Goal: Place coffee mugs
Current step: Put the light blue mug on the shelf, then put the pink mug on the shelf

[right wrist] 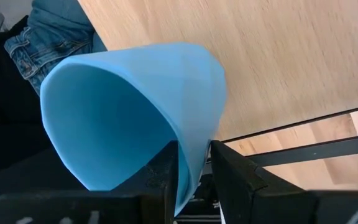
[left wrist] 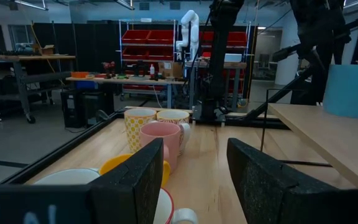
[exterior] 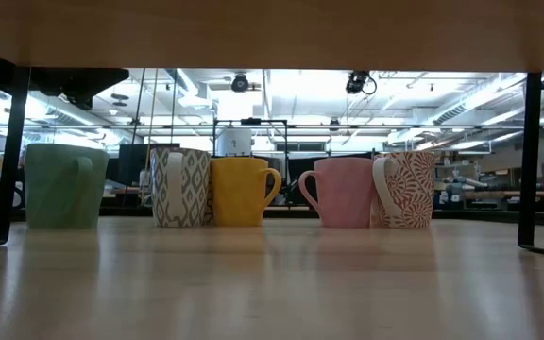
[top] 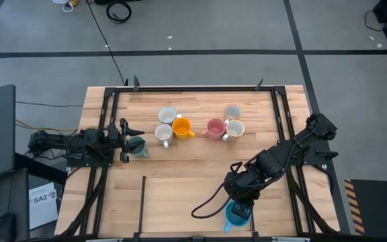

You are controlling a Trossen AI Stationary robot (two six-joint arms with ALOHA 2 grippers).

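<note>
Six mugs stand on their bases in two groups mid-table: two white (top: 168, 115) (top: 164, 133), orange (top: 182, 127), pink (top: 215, 128), two more white (top: 234, 111) (top: 235, 129). A dark green mug (top: 138, 146) stands alone at the left and also shows in the low view (exterior: 64, 184). My left gripper (top: 130, 142) is part open above it, clear of it. The left wrist view (left wrist: 194, 162) does not show the green mug. My right gripper (top: 242, 205) is shut on a blue mug (top: 237, 215) at the table's near edge. My right gripper holds the blue mug by its wall at the rim (right wrist: 194, 149), one finger inside the mug and one outside. The fingers come from above, slanting down. The mug's mouth faces up toward the wrist. Whether its base rests on the table does not show.
Black frame rails (top: 106, 121) (top: 284, 121) run along the table's left and right sides. A thin black bar (top: 144, 202) lies at the near left. A black cable (top: 207, 207) loops beside the right arm. A person's jeans (right wrist: 48, 31) show just past the near edge.
</note>
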